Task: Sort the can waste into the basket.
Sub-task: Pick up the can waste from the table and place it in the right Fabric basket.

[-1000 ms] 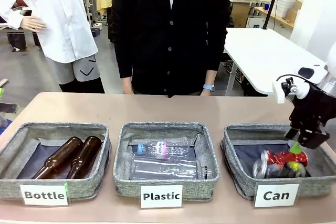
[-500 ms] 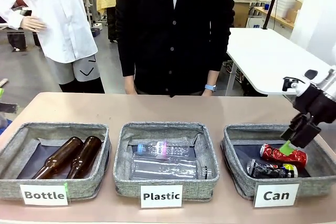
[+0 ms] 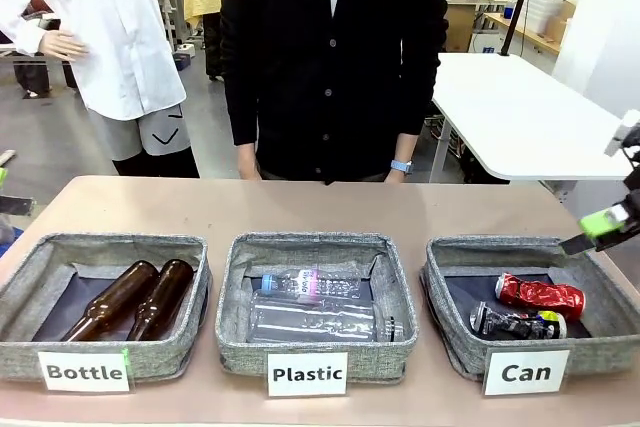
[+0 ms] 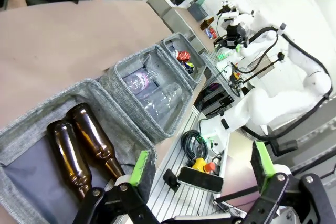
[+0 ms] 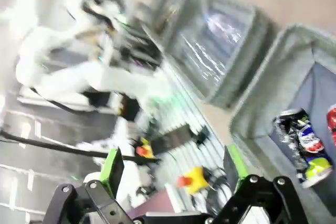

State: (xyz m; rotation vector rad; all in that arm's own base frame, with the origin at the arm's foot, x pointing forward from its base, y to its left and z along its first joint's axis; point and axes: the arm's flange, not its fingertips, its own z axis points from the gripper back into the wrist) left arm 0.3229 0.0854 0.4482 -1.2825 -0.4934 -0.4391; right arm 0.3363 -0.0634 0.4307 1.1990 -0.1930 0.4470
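The can waste lies in the grey basket labelled "Can" point(image 3: 438, 277) at the right. The red can point(image 3: 540, 295) is at the back and the dark can point(image 3: 513, 323) sits in front of it. My right gripper point(image 3: 595, 230) hangs open and empty above the basket's right rim, at the picture's edge. In the right wrist view the gripper point(image 5: 173, 167) has wide jaws, with the dark can point(image 5: 305, 140) in the basket point(image 5: 262, 87) to the right. My left gripper point(image 4: 201, 163) is open over the table's edge by the "Bottle" basket point(image 4: 118, 129). The red can point(image 4: 182, 55) shows far off.
Two brown bottles point(image 3: 135, 299) lie in the "Bottle" basket point(image 3: 30, 272) at the left. Clear plastic bottles point(image 3: 310, 307) lie in the "Plastic" basket point(image 3: 232, 297) in the middle. A person in a black cardigan point(image 3: 330, 57) stands at the far side.
My right gripper has risen out of the "Can" basket and drawn back to the right. The red can was let go and now lies behind the dark can.
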